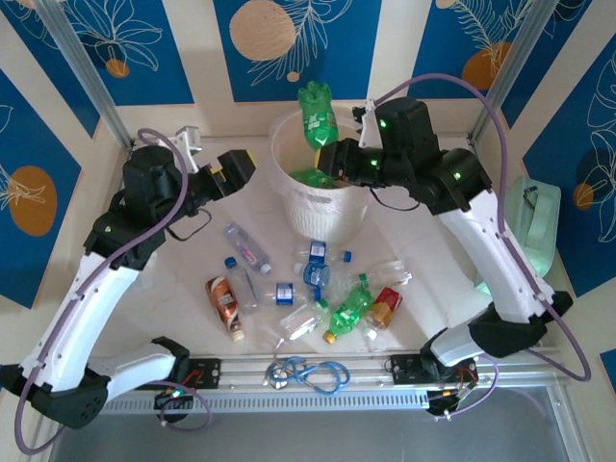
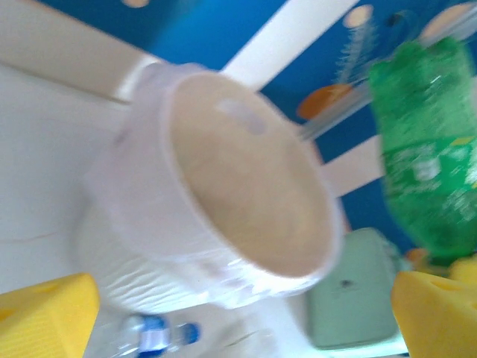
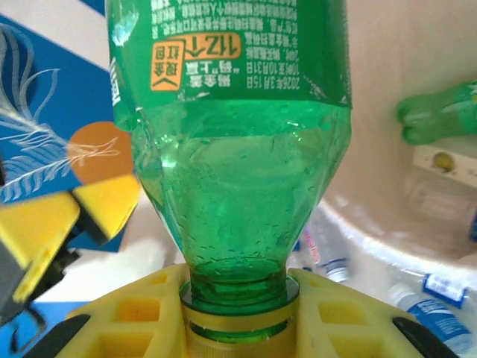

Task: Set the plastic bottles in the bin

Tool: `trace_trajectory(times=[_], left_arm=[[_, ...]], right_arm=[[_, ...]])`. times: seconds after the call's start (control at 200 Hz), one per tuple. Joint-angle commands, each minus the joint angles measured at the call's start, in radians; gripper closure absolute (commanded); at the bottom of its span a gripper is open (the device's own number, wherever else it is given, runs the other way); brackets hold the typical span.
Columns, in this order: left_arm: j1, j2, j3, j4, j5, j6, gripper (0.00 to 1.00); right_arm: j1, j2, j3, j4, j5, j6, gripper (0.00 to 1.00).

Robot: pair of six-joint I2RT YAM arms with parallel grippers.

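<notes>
Left of the bin (image 1: 289,144), the left gripper (image 1: 234,171) is hovering with its yellow fingers (image 2: 45,317) spread wide and carrying nothing, its camera looking into the bin's mouth. Above the bin's rim, the right gripper (image 1: 332,159) is pinching a green bottle (image 1: 318,114) by the neck, with the jaws closed snugly just under the collar and the body sticking out beyond them. That bottle is looking empty, thin-walled and dimpled, so it is probably weighing very little, giving under a squeeze and sliding on its smooth label. The stiff neck is seeming the surest place to hold it. A second green bottle (image 1: 313,178) is lying inside the bin. In front of the bin, the loose bottles (image 1: 318,289) are lying scattered on the pale, smooth table (image 1: 192,269), some touching and likely to roll if nudged. Right of the bin a mint case (image 1: 534,217) is sitting, and behind the bin blue leaf-patterned panels (image 1: 125,38) and metal posts are closing off the space.
</notes>
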State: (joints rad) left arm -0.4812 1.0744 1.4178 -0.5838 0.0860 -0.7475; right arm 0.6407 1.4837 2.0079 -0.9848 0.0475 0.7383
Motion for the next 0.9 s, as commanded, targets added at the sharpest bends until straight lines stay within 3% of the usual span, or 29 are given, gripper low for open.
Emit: trace_trajectory(times=[0.0,0.43,0.5,0.645,0.795,0.895], left_arm=[[-0.004,-0.026,-0.041,-0.201,-0.153,0.082,0.0],[0.0,-0.119,-0.245,-0.438,-0.267,0.027,0.08],[0.001,-0.123,-0.277,-0.469,-0.278,0.013,0.08],[0.003,-0.14,-0.345,-0.517,-0.278,-0.027,0.09],[0.004,-0.166,-0.383,-0.567,-0.288,-0.056,0.11],[0.006,-0.177,-0.407,-0.582,-0.284,-0.08,0.13]], right_arm=[[-0.023,0.073,0.071,-0.094,0.048,-0.068,0.71],[-0.057,0.286,0.219,-0.186,0.109,-0.146,0.7],[-0.058,0.315,0.233,-0.203,0.136,-0.156,0.63],[-0.062,0.384,0.421,-0.31,0.195,-0.169,0.33],[-0.048,0.406,0.711,-0.403,0.183,-0.177,0.29],[-0.016,0.315,0.65,-0.336,0.12,-0.181,0.28]])
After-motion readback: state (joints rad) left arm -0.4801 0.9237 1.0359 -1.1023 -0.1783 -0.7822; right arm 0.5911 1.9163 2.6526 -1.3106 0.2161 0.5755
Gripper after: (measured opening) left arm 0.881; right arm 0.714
